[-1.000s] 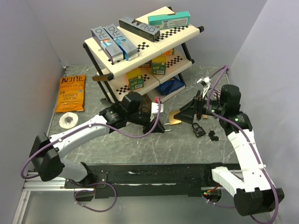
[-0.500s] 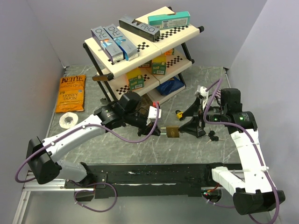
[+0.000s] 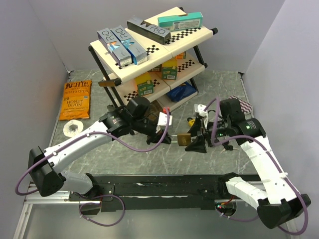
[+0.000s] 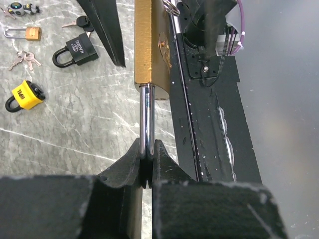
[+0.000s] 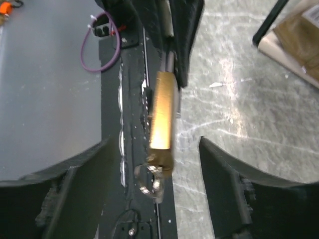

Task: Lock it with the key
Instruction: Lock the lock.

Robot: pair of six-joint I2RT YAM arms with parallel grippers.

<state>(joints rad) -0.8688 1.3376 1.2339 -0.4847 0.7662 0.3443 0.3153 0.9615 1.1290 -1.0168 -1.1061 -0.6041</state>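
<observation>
A brass padlock (image 3: 184, 139) hangs in the air over the table's middle. My left gripper (image 4: 146, 149) is shut on its steel shackle (image 4: 145, 124). The lock's body (image 4: 152, 50) points away from that gripper. The key sits in the lock's far end, and its key ring (image 5: 149, 179) dangles there. My right gripper (image 5: 154, 149) is open, with one finger (image 5: 89, 169) on each side of the lock's key end (image 5: 163, 117), touching neither. In the top view the right gripper (image 3: 196, 141) faces the left gripper (image 3: 169, 137) across the lock.
A three-tier rack (image 3: 198, 36) of boxes stands at the back. A chip bag (image 3: 76, 99) and a tape roll (image 3: 73, 128) lie at the left. On the table lie a black padlock (image 4: 75, 49), a yellow padlock (image 4: 22, 95), a small brass padlock (image 4: 25, 33) and loose keys (image 4: 22, 59).
My right gripper has swung left and down from near the black padlock to straddle the brass lock's key end, its jaws narrowing. The left gripper has moved the lock slightly.
</observation>
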